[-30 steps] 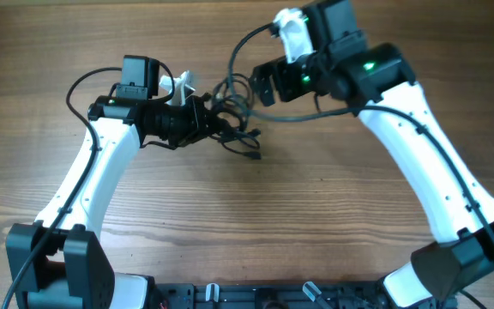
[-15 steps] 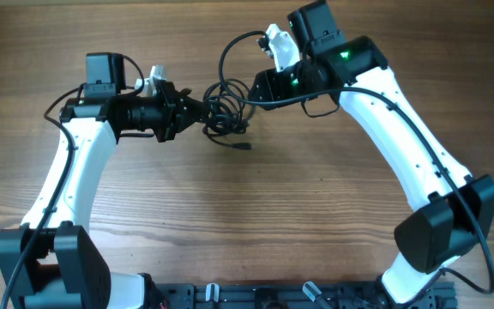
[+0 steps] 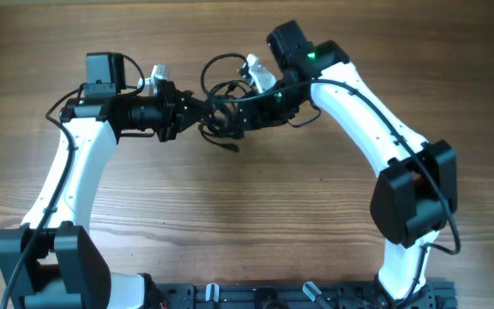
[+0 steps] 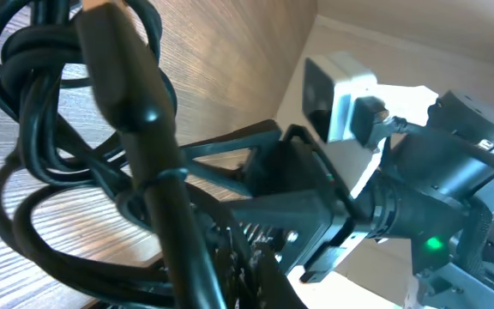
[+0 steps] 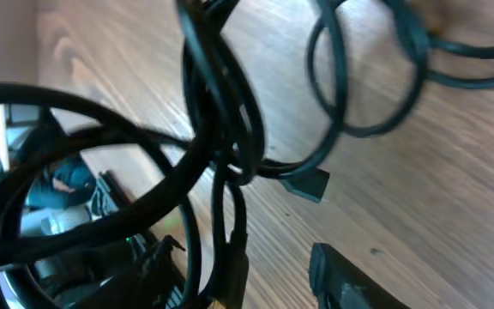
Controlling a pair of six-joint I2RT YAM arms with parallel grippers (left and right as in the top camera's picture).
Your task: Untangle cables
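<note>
The cables (image 3: 221, 116) are a knotted clump of thin black cords hanging between my two grippers at the back middle of the table. My left gripper (image 3: 201, 116) reaches in from the left and is shut on the clump; in the left wrist view the cords (image 4: 144, 112) fill the foreground in front of its jaws (image 4: 247, 279). My right gripper (image 3: 245, 116) comes in from the right, open, with a strand of the cables (image 5: 221, 112) running down between its fingers (image 5: 273, 275). A loose plug end (image 3: 232, 148) dangles below the clump, and it also shows in the right wrist view (image 5: 311, 184).
The wooden table (image 3: 256, 223) lies under both arms. The arm bases and a black rail (image 3: 256, 296) sit along the front edge. The right arm's own thicker wire (image 3: 221, 64) loops above the clump.
My right gripper has swung left and down into the clump. My left gripper first pulled the clump up and left, then held still.
</note>
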